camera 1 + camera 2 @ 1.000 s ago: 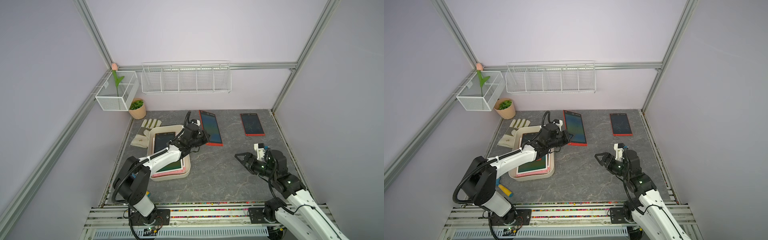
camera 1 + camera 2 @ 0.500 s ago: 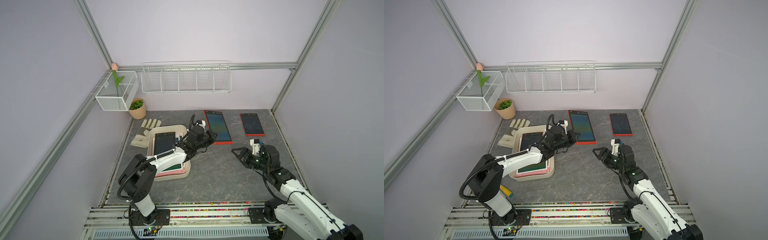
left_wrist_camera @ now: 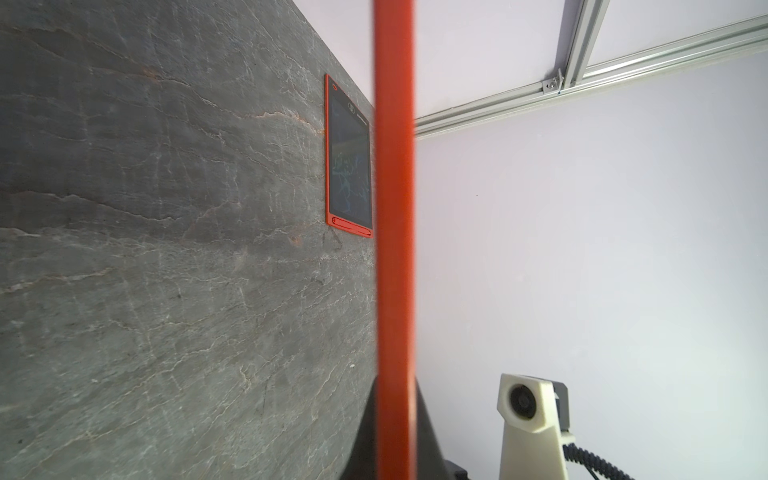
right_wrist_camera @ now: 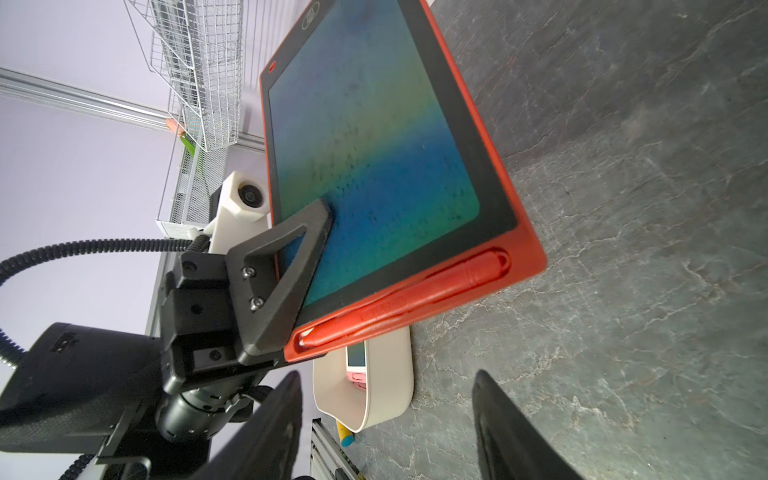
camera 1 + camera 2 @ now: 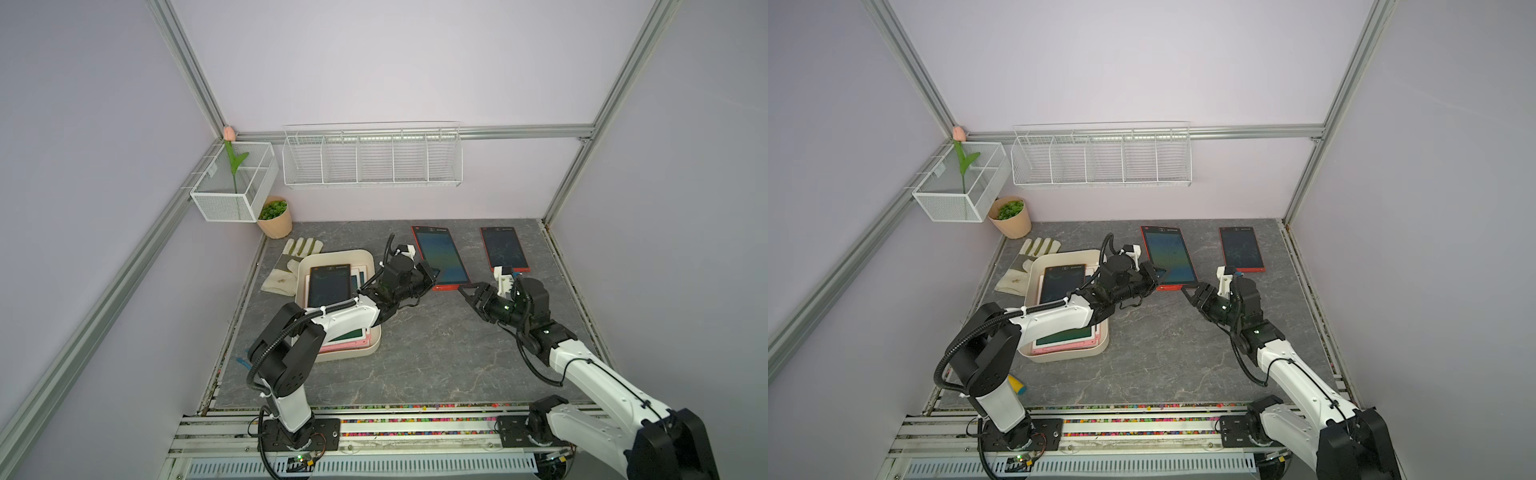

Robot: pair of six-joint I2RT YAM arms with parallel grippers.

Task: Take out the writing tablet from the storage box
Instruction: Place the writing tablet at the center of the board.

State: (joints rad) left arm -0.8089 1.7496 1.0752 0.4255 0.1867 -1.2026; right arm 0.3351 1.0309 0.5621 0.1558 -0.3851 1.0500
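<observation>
Lab robot cell: plain lilac panels (image 5: 374,62) in aluminium framing (image 5: 519,132), grey stone-print tabletop (image 5: 436,353), slotted mounting rail (image 5: 415,432) in front

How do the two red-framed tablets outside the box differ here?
The larger tablet is gripped at its edge by the left tool; the smaller tablet lies free on the table. The larger tablet's screen shows a blue-green wash; the smaller tablet's is dark with faint scribbles. Both have red frames and are outside the storage box.

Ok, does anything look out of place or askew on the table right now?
Yes: a yellow cylinder with a blue end lies stray on the grey stone-pattern mat, in front of the cream plastic storage box, partly hidden behind the left arm.
</observation>
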